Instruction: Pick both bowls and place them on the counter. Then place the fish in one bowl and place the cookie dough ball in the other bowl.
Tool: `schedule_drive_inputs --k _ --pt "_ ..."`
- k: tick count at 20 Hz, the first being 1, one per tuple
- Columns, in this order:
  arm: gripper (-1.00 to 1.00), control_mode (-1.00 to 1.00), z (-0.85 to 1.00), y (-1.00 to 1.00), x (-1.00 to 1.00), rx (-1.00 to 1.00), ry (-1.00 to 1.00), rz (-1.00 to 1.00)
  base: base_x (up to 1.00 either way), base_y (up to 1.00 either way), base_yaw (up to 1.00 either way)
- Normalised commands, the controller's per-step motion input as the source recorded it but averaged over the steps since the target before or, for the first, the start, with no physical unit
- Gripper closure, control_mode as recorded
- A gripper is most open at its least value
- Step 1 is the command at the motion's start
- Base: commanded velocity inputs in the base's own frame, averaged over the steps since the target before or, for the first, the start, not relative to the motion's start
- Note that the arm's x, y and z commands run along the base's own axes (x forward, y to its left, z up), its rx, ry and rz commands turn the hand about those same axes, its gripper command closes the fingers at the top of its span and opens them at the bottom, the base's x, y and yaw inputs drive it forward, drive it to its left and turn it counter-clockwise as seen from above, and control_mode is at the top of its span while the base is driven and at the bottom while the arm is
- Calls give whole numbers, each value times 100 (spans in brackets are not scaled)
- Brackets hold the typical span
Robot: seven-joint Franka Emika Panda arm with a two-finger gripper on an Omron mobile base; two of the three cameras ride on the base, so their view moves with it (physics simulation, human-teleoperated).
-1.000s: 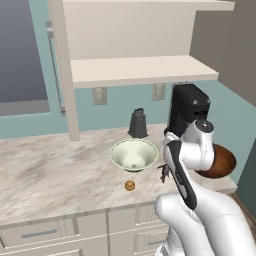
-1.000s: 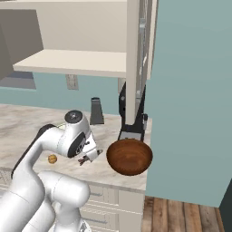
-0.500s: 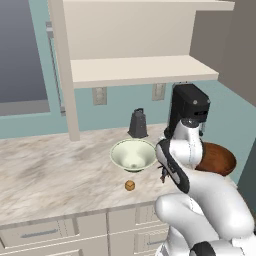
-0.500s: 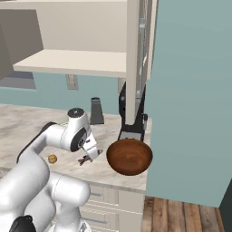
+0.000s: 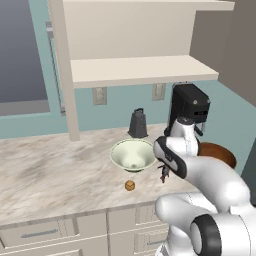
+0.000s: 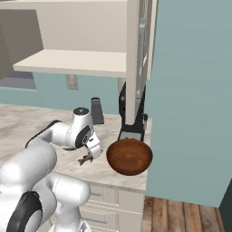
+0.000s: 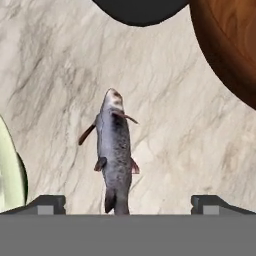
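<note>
**Over the counter, fish lined up between two parted fingers**

At the centre of the hand view the fish [image 7: 115, 150] lies on the marbled counter [image 7: 55, 65], head toward the top of the frame, tail running down to the bottom edge between my two fingertips [image 7: 47, 204]. The tips stand far apart at lower left and lower right, so the gripper [image 7: 127, 205] is spread wide and grasping nothing.

Both bowls already sit on the counter, so I judge the fish pick to be the step in hand. In the left base view the cream-white bowl [image 5: 132, 154] is at centre, with the cookie dough ball [image 5: 129, 185] just below it. The reddish-brown bowl [image 6: 129, 156] sits low and centre in the right base view, near the counter's end.

The arm folds forward from the base, elbow high, wrist bent down, hand low between the bowls in the left base view. Whether the fingers reach the stone I cannot tell.

Next move, as I read it: close squarely across the slim body, lift, and carry it to the cream-white bowl, whose rim shows at the lower left edge of the hand view.
</note>
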Motion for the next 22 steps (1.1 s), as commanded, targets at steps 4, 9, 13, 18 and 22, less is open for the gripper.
schedule_drive_inputs --k 4,9,13,18,22 --pt "-100 -100 -27 2 15 0 5 2 0 0 0" --pt "-100 -100 -24 4 22 0 4 2 0 0 0" --pt "-100 -100 -24 3 29 0 6 2 0 0 0" --pt "-100 -100 -27 1 30 -1 11 2 0 0 0" --pt "-100 -100 -15 0 19 -1 2 3 0 0 0"
